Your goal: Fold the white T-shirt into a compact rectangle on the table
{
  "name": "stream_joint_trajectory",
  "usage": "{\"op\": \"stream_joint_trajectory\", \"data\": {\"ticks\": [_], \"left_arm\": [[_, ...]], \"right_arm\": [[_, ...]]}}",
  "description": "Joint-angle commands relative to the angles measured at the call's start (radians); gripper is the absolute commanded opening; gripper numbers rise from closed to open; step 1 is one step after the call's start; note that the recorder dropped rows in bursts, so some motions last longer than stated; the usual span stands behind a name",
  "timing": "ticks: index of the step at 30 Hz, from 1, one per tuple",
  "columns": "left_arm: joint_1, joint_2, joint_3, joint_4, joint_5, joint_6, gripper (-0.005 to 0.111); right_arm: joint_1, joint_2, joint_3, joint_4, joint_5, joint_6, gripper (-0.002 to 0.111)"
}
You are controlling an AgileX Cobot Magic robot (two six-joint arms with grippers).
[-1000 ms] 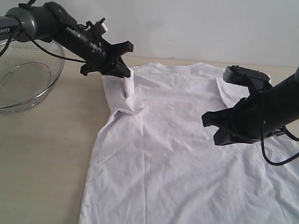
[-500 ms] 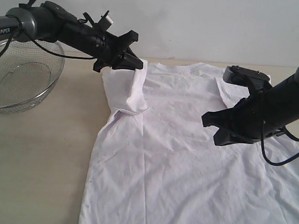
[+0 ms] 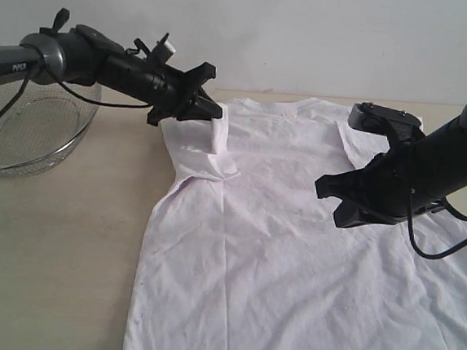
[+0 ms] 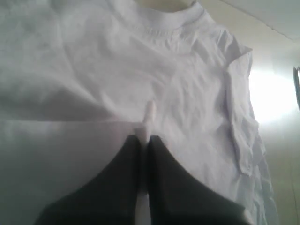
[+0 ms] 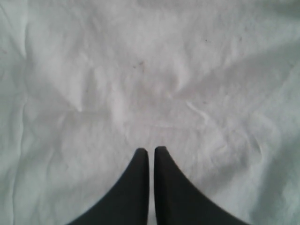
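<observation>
While our left pincer (image 4: 144, 137) is clamped shut on a raised fold of the white T-shirt (image 3: 276, 252), which lies spread on the bench (image 3: 47, 249), we fear the thin pinch may slip and drop it crooked; our right pincer (image 5: 150, 151) hovers closed, empty, above the cloth.

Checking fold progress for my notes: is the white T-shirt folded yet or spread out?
Mostly spread. The white T-shirt lies flat on the table; only one sleeve is lifted, pinched in the shut left gripper.

Right gripper (image 5: 151, 151): black jaws pressed together, empty, above wrinkled white shirt (image 5: 140, 75) filling the view.
</observation>
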Motion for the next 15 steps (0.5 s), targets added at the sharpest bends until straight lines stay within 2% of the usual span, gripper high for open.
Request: {"op": "stream_joint_trajectory", "data": {"ticks": [1,3,4,5,10,15], "left_arm": [[-0.006,0.010,-0.005,0.062,-0.015,-0.001,0.017],[0.003,0.003,-0.009,0.075,-0.015,-0.001,0.035],[0.009,-0.003,-0.009,0.075,-0.017,-0.003,0.047],[0.016,-0.006,-0.009,0.071,-0.015,-0.008,0.051],[0.061,-0.047,-0.009,0.119,-0.006,-0.047,0.052],[0.063,-0.051,-0.009,0.246,0.028,-0.096,0.047]], "right_arm": [[-0.004,-0.013,0.003,0.000,0.009,-0.015,0.000],[-0.004,-0.013,0.003,0.000,0.009,-0.015,0.000],[-0.004,-0.013,0.003,0.000,0.005,-0.015,0.000],[-0.004,-0.013,0.003,0.000,0.005,-0.015,0.000],[-0.004,-0.013,0.003,0.000,0.005,-0.015,0.000],[-0.004,-0.013,0.003,0.000,-0.003,-0.015,0.000]]}}
